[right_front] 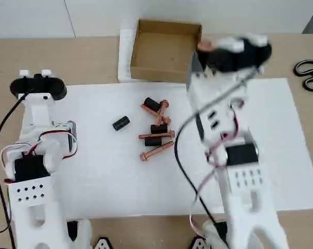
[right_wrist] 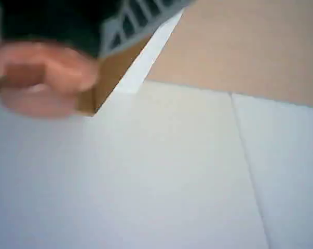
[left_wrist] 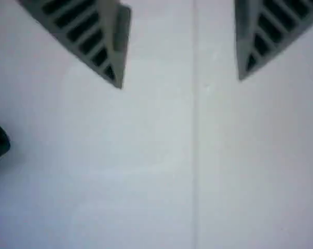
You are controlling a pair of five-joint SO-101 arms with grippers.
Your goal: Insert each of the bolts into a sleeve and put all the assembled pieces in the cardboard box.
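— Far left, the left arm (right_front: 39, 119) hangs over the white sheet (right_front: 94, 176), jaws released, with a loose sleeve (right_front: 121, 123) nearby.
— Next, the pile of bolts (right_front: 156, 136) and sleeves, cardboard box (right_front: 146, 62) behind.
— Right arm (right_front: 234, 119): jaws clenched on a sleeved bolt (right_wrist: 42, 78) at the box's right wall. I'd bring it inward over the opening and release low, clear of the rim.

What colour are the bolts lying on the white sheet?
Copper, a pinkish orange. The bolts show best in the high view.
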